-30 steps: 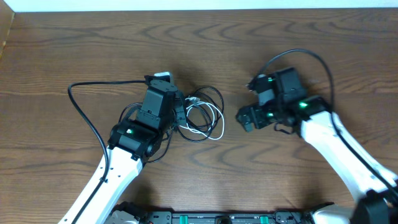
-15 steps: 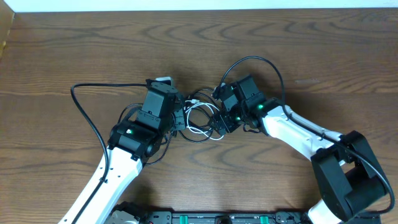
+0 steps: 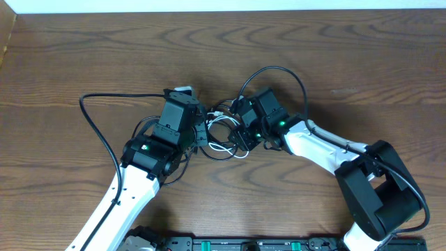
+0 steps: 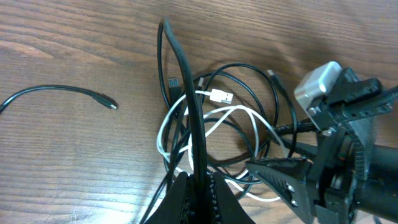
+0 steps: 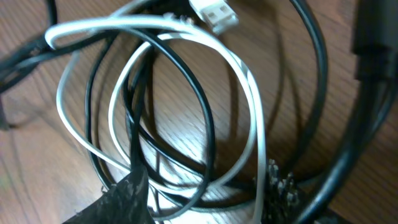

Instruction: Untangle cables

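Note:
The cables [image 3: 224,125] lie in a tangle at the table's middle: several black loops and a white one. In the left wrist view the white cable [image 4: 249,118] shows its USB plug [image 4: 221,96]. My left gripper [image 3: 201,133] is shut on a black cable [image 4: 189,106] that rises steeply from the jaws [image 4: 199,194]. My right gripper [image 3: 239,137] has pushed into the tangle's right side. Its jaws [image 5: 202,199] stand apart, with white [image 5: 255,106] and black strands [image 5: 205,118] running between the two fingers [image 5: 124,193].
A loose black cable end [image 4: 106,101] lies on the wood left of the tangle. A thicker black wire [image 3: 97,132] loops out left of the left arm, and another [image 3: 279,70] arches over the right wrist. The table's far edge [image 3: 223,10] runs along the top.
The right arm swung left from the table's right side into the tangle, and its jaws narrowed around the strands. The left gripper stayed shut on its black cable.

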You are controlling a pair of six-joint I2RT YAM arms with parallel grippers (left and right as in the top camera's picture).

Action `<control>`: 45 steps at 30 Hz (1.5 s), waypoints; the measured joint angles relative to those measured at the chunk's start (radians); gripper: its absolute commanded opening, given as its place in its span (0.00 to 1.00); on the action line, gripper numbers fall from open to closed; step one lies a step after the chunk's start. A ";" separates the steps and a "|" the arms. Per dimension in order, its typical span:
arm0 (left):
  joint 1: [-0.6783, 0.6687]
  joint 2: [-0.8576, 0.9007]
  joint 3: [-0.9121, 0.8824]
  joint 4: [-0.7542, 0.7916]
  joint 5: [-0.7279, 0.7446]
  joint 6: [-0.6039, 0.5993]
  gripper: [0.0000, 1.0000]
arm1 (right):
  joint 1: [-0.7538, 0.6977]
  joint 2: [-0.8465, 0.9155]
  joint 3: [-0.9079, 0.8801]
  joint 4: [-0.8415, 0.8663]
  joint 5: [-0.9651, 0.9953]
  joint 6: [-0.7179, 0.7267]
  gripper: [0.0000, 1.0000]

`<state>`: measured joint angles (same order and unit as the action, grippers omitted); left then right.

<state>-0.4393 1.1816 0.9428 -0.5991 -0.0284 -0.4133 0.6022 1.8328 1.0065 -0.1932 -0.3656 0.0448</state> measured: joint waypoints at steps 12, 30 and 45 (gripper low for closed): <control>0.000 0.000 0.000 -0.031 0.008 0.000 0.08 | 0.014 0.000 0.000 0.007 0.042 0.055 0.01; -0.001 0.000 0.000 -0.095 -0.049 0.003 0.08 | -0.377 -0.605 0.079 -0.389 0.371 0.074 0.01; -0.021 -0.012 0.001 -0.259 -0.354 -0.049 0.07 | -0.607 -0.945 0.079 -0.420 0.628 0.145 0.01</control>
<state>-0.4603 1.1694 0.9440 -0.8581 -0.3820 -0.4622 -0.0048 0.8883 1.0855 -0.6132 0.2619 0.1902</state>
